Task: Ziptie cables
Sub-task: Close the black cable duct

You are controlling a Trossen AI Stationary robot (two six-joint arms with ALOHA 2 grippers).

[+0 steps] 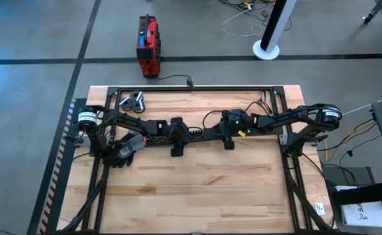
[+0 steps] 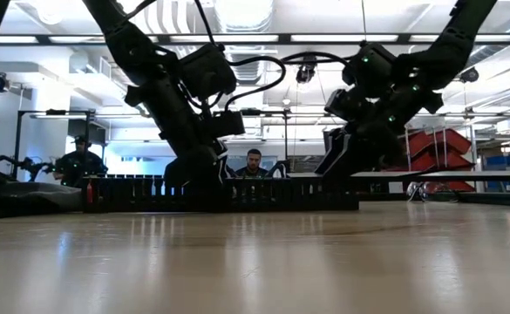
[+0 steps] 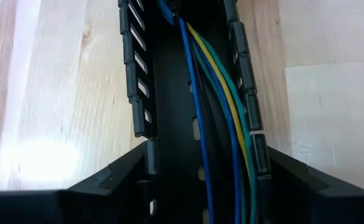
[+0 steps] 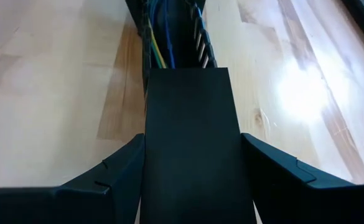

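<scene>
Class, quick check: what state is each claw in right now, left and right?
Left claw: open, its fingers straddling the duct that holds the cables.
Right claw: open around the duct's flat lid; contact cannot be told.

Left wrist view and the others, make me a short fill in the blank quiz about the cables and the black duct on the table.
1. The cables lie inside the black ____.
2. In the right wrist view, a flat black ____ sits between that gripper's fingers.
3. The tabletop is made of ____.
4. A ____ box stands on the floor beyond the table.

Missing words: duct; lid; wood; red
</scene>
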